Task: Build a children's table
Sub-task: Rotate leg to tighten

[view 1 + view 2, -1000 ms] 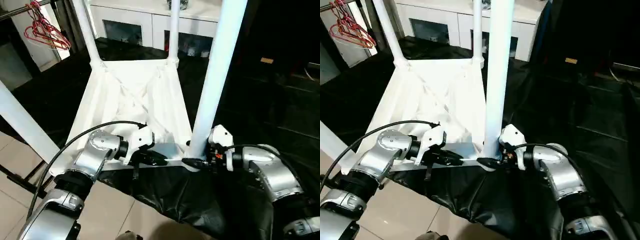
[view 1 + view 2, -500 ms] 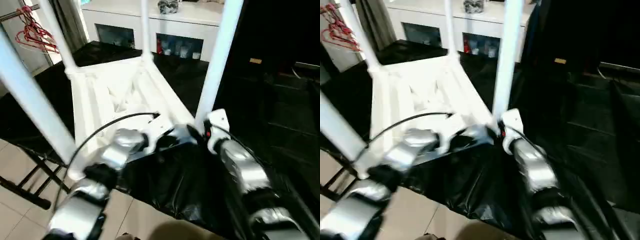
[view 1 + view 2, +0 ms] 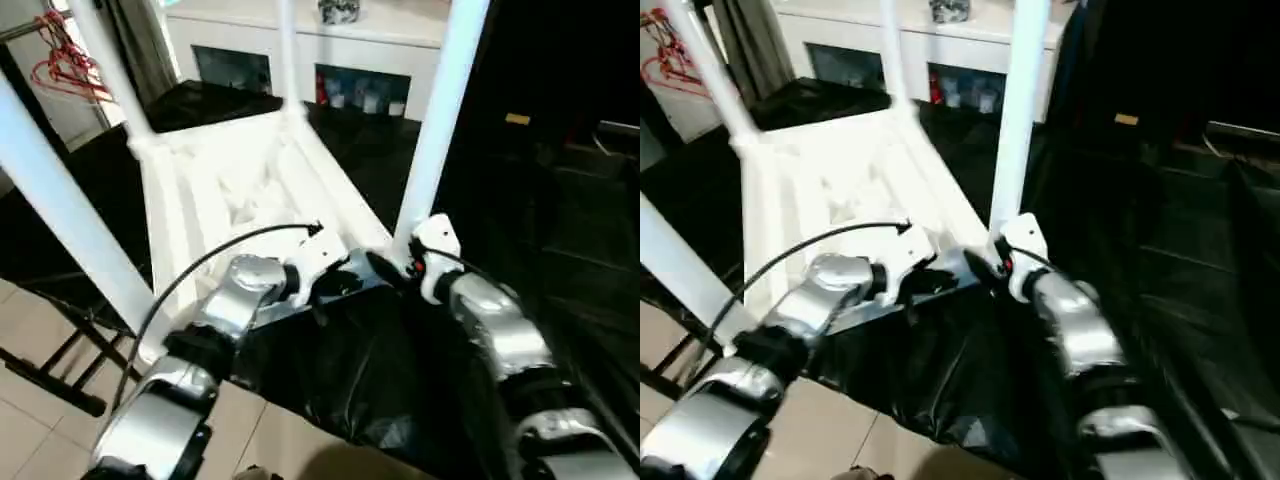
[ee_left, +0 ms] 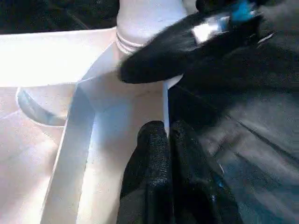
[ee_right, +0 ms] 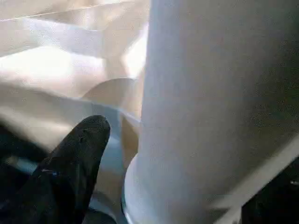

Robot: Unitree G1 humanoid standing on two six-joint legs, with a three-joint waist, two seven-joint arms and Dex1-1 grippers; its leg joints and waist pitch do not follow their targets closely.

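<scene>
Table rim (image 4: 164, 100) between left fingers (image 4: 152, 154)

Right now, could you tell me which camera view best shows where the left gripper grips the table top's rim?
The left wrist view: the left gripper has its two black fingers shut on the thin edge of the table top's rim, seen close up. The eye views show that gripper at the near rim from above, fingers indistinct. The right wrist view shows a leg instead.

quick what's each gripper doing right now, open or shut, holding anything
Left gripper: shut on the rim of the table top, near the corner.
Right gripper: at the base of the near right leg; open.
</scene>
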